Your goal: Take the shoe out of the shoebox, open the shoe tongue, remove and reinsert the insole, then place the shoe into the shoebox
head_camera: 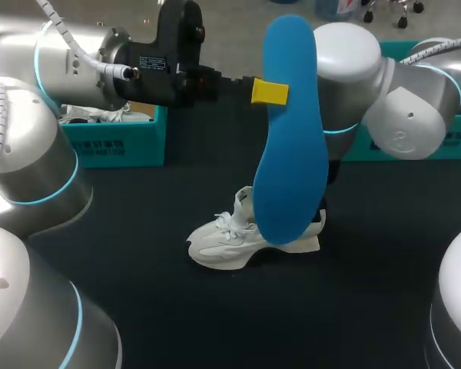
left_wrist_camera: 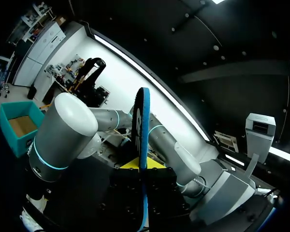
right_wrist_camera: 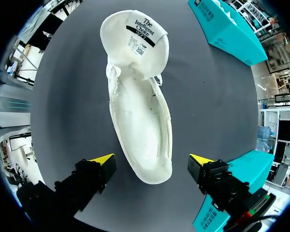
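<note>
My left claw [head_camera: 275, 91] clamped on upright blue insole [head_camera: 290, 131], upper centre, my right claw [right_wrist_camera: 152, 160] apart astride heel of white shoe [right_wrist_camera: 140, 111], dark tabletop [head_camera: 138, 231].

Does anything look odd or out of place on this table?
The blue foam insole is out of the white sneaker, held upright in the air by the left gripper. The sneaker's tongue is flipped open over the toe.

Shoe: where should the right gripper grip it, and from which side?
Probably across the heel, from above: the shoe stands on its sole, opening upward, and the open right gripper hangs with a finger either side of the heel.
</note>
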`<action>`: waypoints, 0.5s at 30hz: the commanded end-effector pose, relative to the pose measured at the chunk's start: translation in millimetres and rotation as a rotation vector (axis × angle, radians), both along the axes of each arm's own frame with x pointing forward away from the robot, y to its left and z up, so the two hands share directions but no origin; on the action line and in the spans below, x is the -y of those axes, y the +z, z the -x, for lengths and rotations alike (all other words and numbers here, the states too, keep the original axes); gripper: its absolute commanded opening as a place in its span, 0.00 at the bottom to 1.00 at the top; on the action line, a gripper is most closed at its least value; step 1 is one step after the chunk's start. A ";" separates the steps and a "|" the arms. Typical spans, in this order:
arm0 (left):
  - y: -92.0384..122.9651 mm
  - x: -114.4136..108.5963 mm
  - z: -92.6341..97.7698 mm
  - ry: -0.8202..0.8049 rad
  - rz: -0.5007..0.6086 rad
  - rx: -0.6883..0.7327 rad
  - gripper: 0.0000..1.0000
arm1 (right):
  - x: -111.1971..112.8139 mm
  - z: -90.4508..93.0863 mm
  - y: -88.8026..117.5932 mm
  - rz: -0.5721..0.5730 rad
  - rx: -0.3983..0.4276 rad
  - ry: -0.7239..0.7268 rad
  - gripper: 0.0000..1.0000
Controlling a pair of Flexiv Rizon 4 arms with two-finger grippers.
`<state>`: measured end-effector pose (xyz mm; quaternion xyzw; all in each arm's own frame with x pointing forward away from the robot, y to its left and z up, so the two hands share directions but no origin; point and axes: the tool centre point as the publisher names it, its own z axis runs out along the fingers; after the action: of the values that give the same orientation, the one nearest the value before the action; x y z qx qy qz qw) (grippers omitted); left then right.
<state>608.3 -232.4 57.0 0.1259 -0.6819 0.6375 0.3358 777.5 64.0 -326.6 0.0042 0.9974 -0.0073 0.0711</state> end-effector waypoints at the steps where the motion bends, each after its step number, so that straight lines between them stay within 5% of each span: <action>1: -0.3 1.7 -0.1 0.000 0.001 0.000 0.00 | -3.7 -1.9 1.2 -0.001 0.004 0.002 1.00; 8: -0.3 1.7 -0.1 0.000 0.001 0.000 0.00 | -24.7 -10.7 15.0 0.020 0.026 0.004 1.00; 15: -0.3 1.7 -0.1 0.000 0.001 0.000 0.00 | -46.7 -25.3 4.9 0.009 0.030 0.051 1.00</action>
<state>608.3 -232.4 57.0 0.1258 -0.6819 0.6376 0.3358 792.3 97.0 -309.7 -0.0211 0.9954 -0.0037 0.0934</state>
